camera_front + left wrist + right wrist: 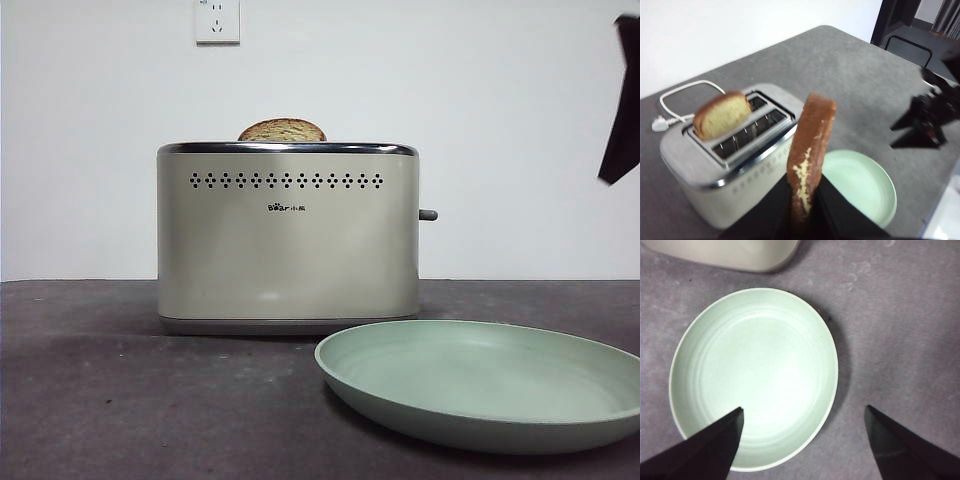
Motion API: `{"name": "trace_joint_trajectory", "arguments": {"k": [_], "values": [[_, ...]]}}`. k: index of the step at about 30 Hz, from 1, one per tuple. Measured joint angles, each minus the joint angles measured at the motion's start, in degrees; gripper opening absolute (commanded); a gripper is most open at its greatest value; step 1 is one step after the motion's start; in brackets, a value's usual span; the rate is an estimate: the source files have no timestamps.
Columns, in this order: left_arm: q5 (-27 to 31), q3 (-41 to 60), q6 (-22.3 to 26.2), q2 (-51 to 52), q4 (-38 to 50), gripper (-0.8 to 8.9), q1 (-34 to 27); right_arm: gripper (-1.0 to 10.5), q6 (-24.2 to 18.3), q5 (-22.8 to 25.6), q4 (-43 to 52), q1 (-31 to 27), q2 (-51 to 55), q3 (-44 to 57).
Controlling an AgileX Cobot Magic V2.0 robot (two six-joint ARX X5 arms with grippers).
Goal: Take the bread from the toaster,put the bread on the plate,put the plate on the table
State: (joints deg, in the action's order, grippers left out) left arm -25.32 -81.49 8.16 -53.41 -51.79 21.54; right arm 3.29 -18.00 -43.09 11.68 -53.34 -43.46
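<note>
A cream toaster [288, 250] stands on the table [120, 400] with one slice of bread [282, 131] poking out of its slot. In the left wrist view my left gripper [802, 192] is shut on a second slice of bread [810, 145], held edge-on in the air above the toaster [700, 170] and the mint-green plate [860, 185]. The other slice [722, 116] still stands in the far slot. My right gripper [804, 409] hangs open over the near side of the plate [755, 375], which lies empty beside the toaster [735, 252]. The plate [480, 420] rests on the table at front right.
A white cord and plug [670, 105] lie behind the toaster. A wall socket [217, 20] is above it. A black arm tip [622, 100] shows at the front view's top right. The table's far edge and a black chair [907, 47] lie beyond the plate.
</note>
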Motion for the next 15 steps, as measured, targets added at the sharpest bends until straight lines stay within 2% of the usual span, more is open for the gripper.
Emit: {"name": "trace_joint_trajectory", "arguments": {"k": [15], "values": [[0.11, 24.94, -4.94, 20.15, -0.39, 0.06, -0.02, 3.4, 0.15, 0.02, 7.98, 1.05, -15.39, 0.0]]}}
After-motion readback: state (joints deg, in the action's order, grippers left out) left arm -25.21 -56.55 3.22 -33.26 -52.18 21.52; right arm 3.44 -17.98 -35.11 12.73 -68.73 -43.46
